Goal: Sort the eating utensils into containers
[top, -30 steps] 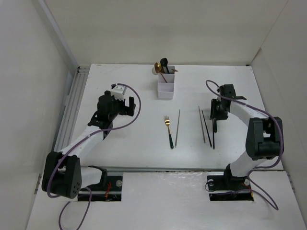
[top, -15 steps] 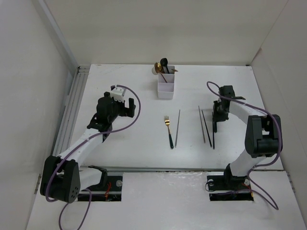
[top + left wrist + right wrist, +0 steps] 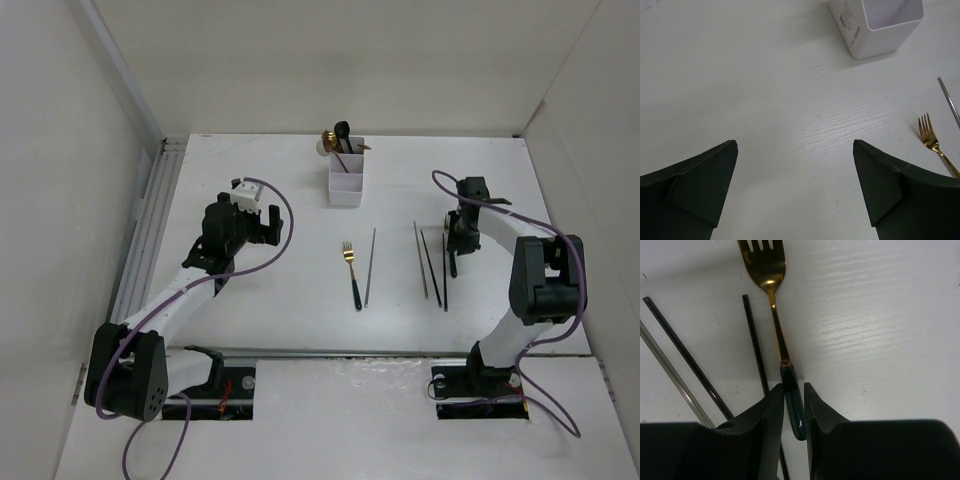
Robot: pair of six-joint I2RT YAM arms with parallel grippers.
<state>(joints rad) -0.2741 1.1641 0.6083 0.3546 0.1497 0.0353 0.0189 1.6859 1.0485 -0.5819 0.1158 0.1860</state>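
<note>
Closing on the dark handle of the gold fork (image 3: 771, 295) that lies just right of the chopsticks (image 3: 755, 345), the right gripper (image 3: 794, 405) seems mid-pick; next, lift it and carry it to the far organiser (image 3: 345, 195). The left gripper (image 3: 795, 165) hovers spread wide.

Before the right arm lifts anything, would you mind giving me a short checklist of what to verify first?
1. Grip: the right gripper is still closing on the dark handle of the fork: not yet.
2. Nothing else caught: cannot tell; a dark chopstick runs under one finger.
3. The fork is clear of the table: cannot tell; it looks to be lying flat.
4. Free slot: the near compartment of the organiser is empty: ok.
5. The left gripper is open and apart from the organiser: ok.
</note>
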